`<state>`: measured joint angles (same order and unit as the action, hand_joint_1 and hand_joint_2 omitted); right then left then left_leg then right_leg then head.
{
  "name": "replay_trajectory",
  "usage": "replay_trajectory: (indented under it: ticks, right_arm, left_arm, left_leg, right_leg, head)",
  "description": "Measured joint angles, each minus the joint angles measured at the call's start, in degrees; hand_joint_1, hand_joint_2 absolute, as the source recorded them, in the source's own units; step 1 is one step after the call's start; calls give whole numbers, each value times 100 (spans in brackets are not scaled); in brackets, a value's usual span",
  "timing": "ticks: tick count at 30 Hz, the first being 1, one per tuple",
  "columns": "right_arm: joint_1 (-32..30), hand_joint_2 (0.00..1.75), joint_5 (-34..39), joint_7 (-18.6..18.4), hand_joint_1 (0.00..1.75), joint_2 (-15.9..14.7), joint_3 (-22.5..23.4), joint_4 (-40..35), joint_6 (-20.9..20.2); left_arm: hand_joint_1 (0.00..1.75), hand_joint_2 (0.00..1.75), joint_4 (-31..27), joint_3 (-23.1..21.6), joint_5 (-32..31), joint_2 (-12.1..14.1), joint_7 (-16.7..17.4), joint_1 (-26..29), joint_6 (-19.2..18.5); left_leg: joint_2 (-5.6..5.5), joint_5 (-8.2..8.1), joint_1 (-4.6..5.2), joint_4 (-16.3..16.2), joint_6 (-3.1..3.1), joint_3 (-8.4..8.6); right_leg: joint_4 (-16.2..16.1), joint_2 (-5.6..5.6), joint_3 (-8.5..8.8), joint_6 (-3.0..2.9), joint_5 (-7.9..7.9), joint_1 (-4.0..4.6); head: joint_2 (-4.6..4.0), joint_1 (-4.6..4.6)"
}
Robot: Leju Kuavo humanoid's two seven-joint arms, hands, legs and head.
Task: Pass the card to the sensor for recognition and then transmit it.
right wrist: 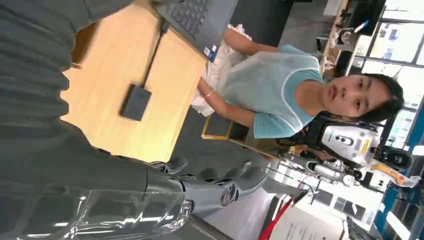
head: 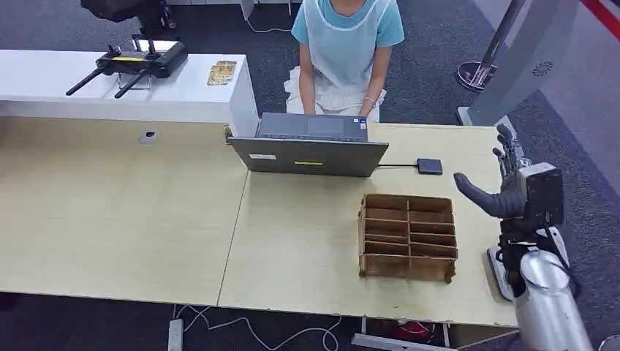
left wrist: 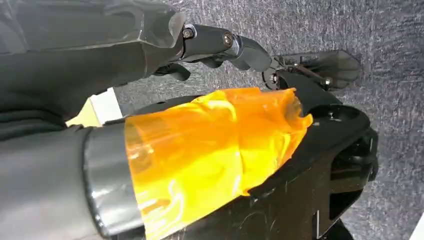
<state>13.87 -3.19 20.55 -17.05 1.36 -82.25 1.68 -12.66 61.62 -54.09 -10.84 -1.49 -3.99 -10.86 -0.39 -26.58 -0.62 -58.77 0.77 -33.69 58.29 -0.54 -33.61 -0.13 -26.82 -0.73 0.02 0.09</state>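
My right hand (head: 506, 189) is raised beside the table's right edge, thumb pointing toward the table, fingers apart and holding nothing. The sensor (head: 430, 166), a small dark square pad wired to the laptop, lies on the table in front and to the left of this hand; it is also in the right wrist view as the sensor (right wrist: 135, 102), past my stretched fingers (right wrist: 220, 186). A brown cardboard divider box (head: 408, 236) stands left of the hand. I see a small gold card on the white counter. My left hand (left wrist: 220, 44) hangs over grey carpet, fingers extended, holding nothing.
A grey laptop (head: 311, 146) stands open at the table's far edge, with a person (head: 343, 44) in a light blue top seated behind it. A white counter (head: 183, 88) at the far left carries a black remote controller (head: 139, 62). The wooden table (head: 117, 212) stretches left.
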Motion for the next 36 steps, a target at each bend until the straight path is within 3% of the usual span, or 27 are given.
replay_trajectory:
  ticks: [6,9,22,28,32,36]
  right_arm:
    - [-1141,175,155,291,0,74,286,-938,-48]
    - [-1609,175,-121,400,0,96,398,-1294,-6]
    - [-3320,175,-2665,391,0,391,496,-2203,1577]
    - [-3844,175,-4306,-338,0,450,228,-2462,2672]
    - [-4088,175,-5797,-1262,0,346,-122,-2565,3330]
    - [-4126,175,-6989,-2178,0,142,-519,-2565,3574]
  left_arm:
    - [0,0,0,103,83,-4,-70,14,9]
    - [0,0,0,177,133,-4,-72,17,20]
    - [0,0,0,367,151,4,-57,80,74]
    - [0,0,0,367,116,2,-57,75,74]
    - [0,0,0,367,44,4,-44,72,77]
    - [0,0,0,367,-18,11,11,58,74]
  left_leg:
    - [0,-5,1,0,-5,-1]
    - [1,-8,1,0,1,0]
    - [5,-14,0,2,8,1]
    - [8,-16,0,2,9,3]
    - [14,-16,0,2,9,1]
    - [18,-16,1,2,8,3]
  right_leg:
    - [-1,1,-1,-4,-5,0]
    - [-1,1,-2,-4,-5,0]
    - [-1,6,-4,-4,-13,0]
    - [-1,7,-3,-5,-14,0]
    - [-1,10,-3,-5,-14,-1]
    - [-1,16,-2,-5,-14,-1]
  head:
    - [0,2]
    - [-2,0]
    - [-2,0]
    - [0,2]
    - [0,0]
    - [0,0]
